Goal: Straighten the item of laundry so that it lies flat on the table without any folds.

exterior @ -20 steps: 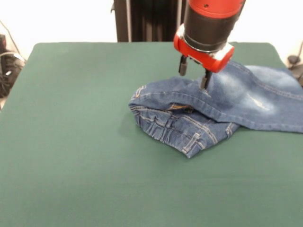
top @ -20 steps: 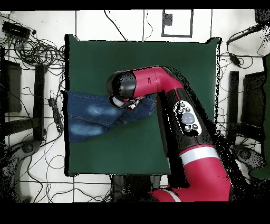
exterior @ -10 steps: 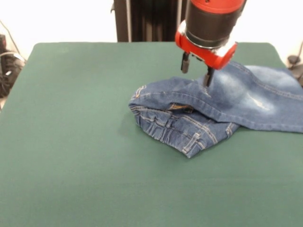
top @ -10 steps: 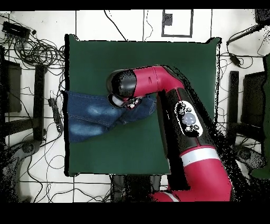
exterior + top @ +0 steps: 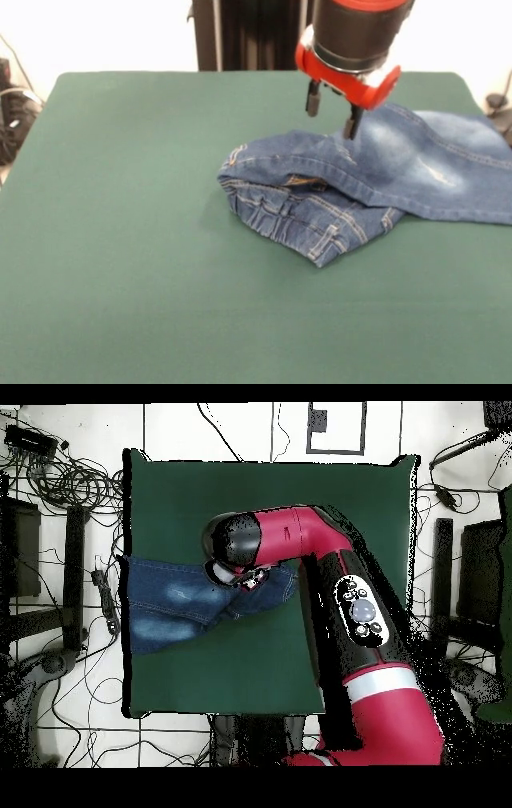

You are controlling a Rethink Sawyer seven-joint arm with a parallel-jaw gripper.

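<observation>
Overhead, arm (image 5: 340, 584) hides claw (image 5: 331, 116), front shows it open above folded jeans (image 5: 360, 184), green table (image 5: 136, 240)

blue jeans (image 5: 376, 180) folded over at waistband; on green table (image 5: 144, 240)

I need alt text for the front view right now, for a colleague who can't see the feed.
A small pair of blue jeans lies folded over on itself on a green table, its waistband end bunched underneath and its legs running off toward the right edge. The red and black arm's claw hangs open just above the top fold, holding nothing.
</observation>
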